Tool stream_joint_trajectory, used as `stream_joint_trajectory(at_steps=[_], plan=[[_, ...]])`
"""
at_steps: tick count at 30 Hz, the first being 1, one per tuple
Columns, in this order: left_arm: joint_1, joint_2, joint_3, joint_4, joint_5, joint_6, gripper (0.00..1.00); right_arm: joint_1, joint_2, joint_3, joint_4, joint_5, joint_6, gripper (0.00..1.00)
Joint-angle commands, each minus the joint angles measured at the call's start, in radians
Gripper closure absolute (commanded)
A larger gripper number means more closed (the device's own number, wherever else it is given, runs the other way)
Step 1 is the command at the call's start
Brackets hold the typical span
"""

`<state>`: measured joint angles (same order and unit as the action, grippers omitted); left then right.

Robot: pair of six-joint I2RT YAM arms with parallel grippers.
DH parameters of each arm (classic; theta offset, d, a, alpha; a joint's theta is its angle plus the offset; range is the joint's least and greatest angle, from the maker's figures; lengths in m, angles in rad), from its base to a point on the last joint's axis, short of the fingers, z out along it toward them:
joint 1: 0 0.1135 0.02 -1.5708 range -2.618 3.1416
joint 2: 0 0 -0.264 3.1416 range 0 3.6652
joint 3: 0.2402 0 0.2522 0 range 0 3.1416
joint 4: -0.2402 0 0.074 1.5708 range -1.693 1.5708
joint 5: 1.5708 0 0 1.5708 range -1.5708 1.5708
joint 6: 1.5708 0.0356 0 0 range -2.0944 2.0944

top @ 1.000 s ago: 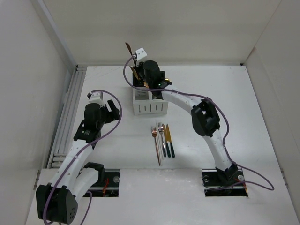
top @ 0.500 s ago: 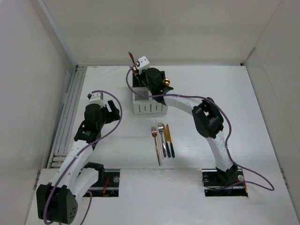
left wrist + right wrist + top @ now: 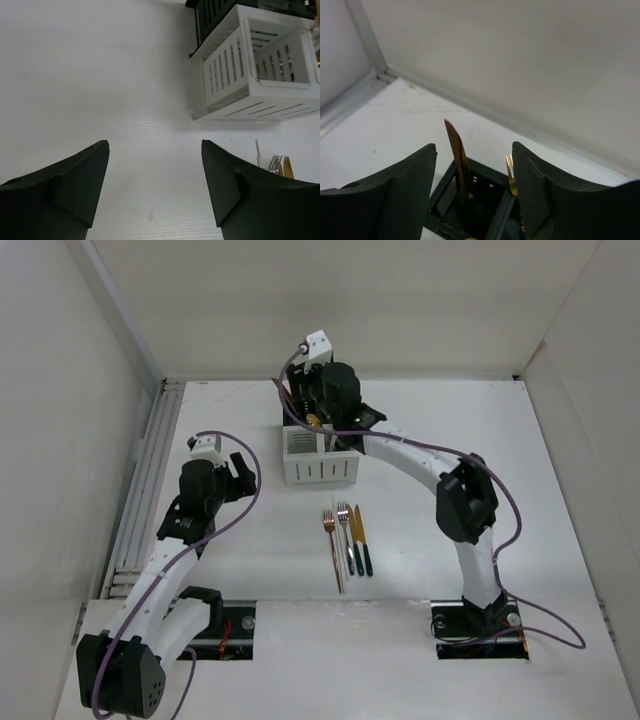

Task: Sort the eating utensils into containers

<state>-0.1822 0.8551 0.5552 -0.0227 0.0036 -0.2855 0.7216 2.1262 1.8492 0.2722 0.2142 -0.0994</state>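
Well, nearest to the arm bases you have a short row of utensils (image 3: 348,540) lying flat on the table (image 3: 500,460), side by side with the handles toward you. I judge these are the pieces not yet sorted, and either arm can reach them easily. A little farther, the left gripper (image 3: 155,147) hovers over bare table with its fingers spread wide and nothing between them; probably it is parked there so it does not cross the other arm. Beyond it stands the white holder (image 3: 318,470), and against its far side the black holder (image 3: 480,202). Over the black one hangs the right gripper (image 3: 472,147), its fingers parted. A gold knife (image 3: 456,150) stands upright between them and touches neither, handle down in a compartment. A gold fork (image 3: 510,176) stands just beside it; whether in the same compartment I cannot tell. So the knife looks set in place, and the parted fingers should let you lift away without dragging it.
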Motion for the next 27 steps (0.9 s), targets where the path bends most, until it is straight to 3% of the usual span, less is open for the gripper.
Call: stream_joint_trajectory(at_steps=[1, 4, 7, 8, 12, 14, 16, 19, 24, 27], plan=[[-0.022, -0.011, 0.095, 0.018, 0.047, 0.011, 0.29, 0.024, -0.205, 0.074, 0.032, 0.045, 0.009, 0.32], [-0.095, 0.008, 0.117, 0.018, 0.116, 0.011, 0.34, 0.067, -0.319, -0.023, -0.069, 0.112, 0.009, 0.2], [-0.233, 0.047, 0.106, 0.041, 0.136, 0.038, 0.34, 0.127, -0.489, -0.231, -0.235, 0.152, 0.064, 0.15], [-0.267, 0.061, 0.106, 0.041, 0.118, 0.039, 0.34, 0.14, -0.567, -0.284, -0.296, 0.152, 0.149, 0.15], [-0.379, 0.091, 0.062, 0.03, 0.105, 0.009, 0.35, 0.164, -0.708, -0.523, -0.649, 0.088, 0.466, 0.33], [-0.431, 0.091, 0.043, 0.064, 0.114, -0.003, 0.35, 0.223, -0.753, -0.684, -0.773, 0.105, 0.561, 0.36], [-0.471, 0.117, 0.008, 0.119, 0.125, -0.003, 0.35, 0.275, -0.807, -0.77, -0.82, 0.134, 0.694, 0.37], [-0.491, 0.15, -0.053, 0.17, 0.154, -0.024, 0.35, 0.291, -0.862, -0.895, -0.858, 0.113, 0.853, 0.49], [-0.491, 0.168, -0.119, 0.195, 0.122, -0.092, 0.38, 0.291, -0.928, -1.067, -0.772, 0.065, 0.934, 0.51], [-0.491, 0.159, -0.12, 0.195, 0.096, -0.092, 0.38, 0.291, -0.907, -1.088, -0.772, 0.047, 0.925, 0.52]])
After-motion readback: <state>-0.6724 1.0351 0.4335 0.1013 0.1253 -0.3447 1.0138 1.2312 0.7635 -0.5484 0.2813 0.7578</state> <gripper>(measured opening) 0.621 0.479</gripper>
